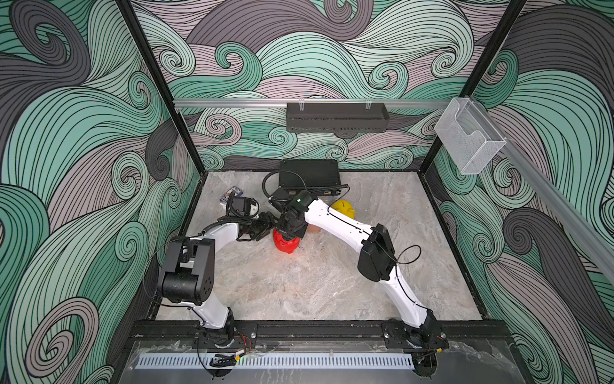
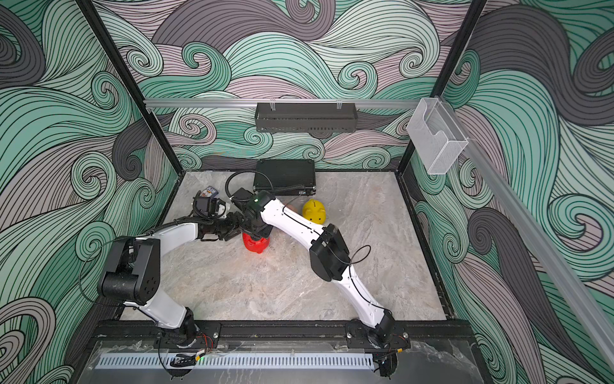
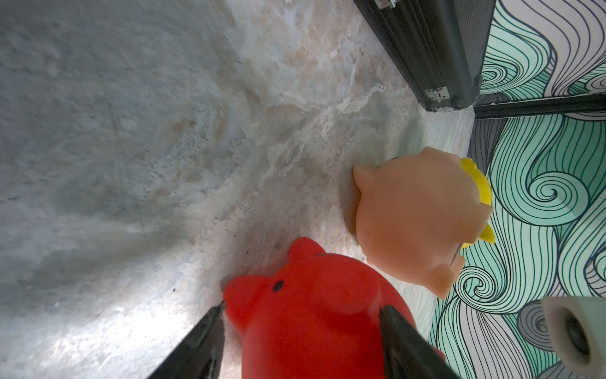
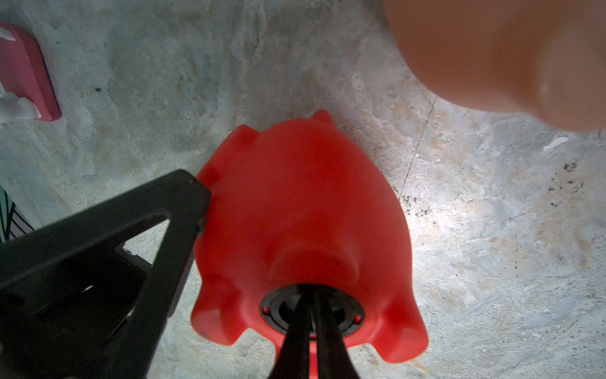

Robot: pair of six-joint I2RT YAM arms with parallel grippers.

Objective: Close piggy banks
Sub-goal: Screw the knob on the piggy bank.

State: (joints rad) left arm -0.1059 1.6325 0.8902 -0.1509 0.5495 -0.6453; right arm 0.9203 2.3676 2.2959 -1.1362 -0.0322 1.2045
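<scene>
The red piggy bank [image 1: 286, 246] lies belly-up near the middle of the table [image 1: 299, 289]. The left gripper [image 3: 301, 308] reaches in from 9 o'clock, its jaws open astride the pig, one fingertip [image 4: 196, 197] close by the side of the head. The pig's long axis seems to run roughly 12 to 6, across the line of those jaws, though the arms hide much of it in both top views. The right gripper [image 4: 311, 292] stands directly above the belly, so it is the nearer arm for the closing step. Its jaws are drawn almost together, with their tips in the centre of the black plug [image 4: 344, 310], which sits in the belly hole. Whether they pinch the plug or only bear on it I cannot tell. The coming move turns on that straight-down line from jaws to hole. The plug looks nearly level with the rim, so this bank is probably close to shut. The peach-pink piggy bank [image 3: 416, 216] is just beside the red one at about 2 o'clock. The yellow piggy bank [image 1: 344, 207] is farther out the same way, near the black case [image 1: 309, 173] at 12 o'clock. A small printed box [image 1: 232, 192] lies at 10 o'clock, its lettering too small to read. No other writing shows.
</scene>
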